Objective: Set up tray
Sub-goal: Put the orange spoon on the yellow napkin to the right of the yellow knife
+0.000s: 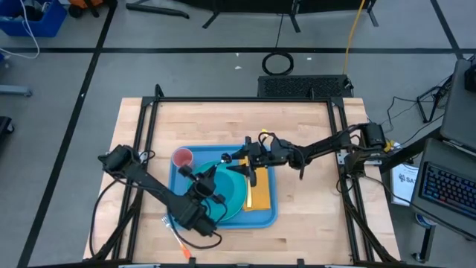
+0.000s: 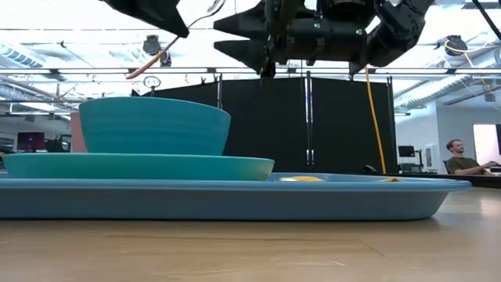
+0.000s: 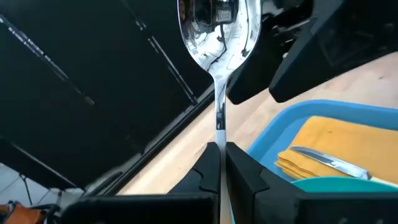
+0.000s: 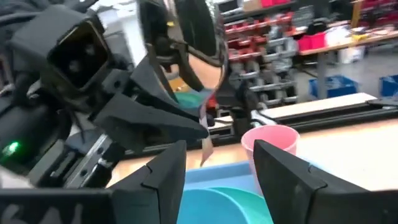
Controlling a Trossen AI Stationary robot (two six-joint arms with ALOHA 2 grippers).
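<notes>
High view: tray [image 1: 271,216] sits near the front middle of the table [image 1: 312,134], already loaded — one round cyan plate [image 1: 236,199] with one bowl [image 1: 223,179] on it, one pink cup [image 1: 183,157] at the tray's far-left corner, one yellow napkin [image 1: 260,195] along the right side. Both arms meet over the tray. Some small items lie on the table by the tray's front-left corner, too small to name.

Low view: tray spans the frame, bowl stacked on plate, napkin a thin yellow strip behind. Both grippers hang above, apart from the dishes.

Left wrist view: left gripper [image 3: 218,163] clenched on the handle of one spoon [image 3: 219,31], bowl end up, held in the air over the tray. One knife [image 3: 326,161] — probably, only part shows — lies on the napkin.

Right wrist view: right gripper [image 4: 219,167] released, fingers spread with nothing between them, facing the left gripper and spoon; cup just beyond.

Progress: mostly done. Plate, bowl, cup, napkin and knife placed; spoon not yet set down, looks like the main step left.
</notes>
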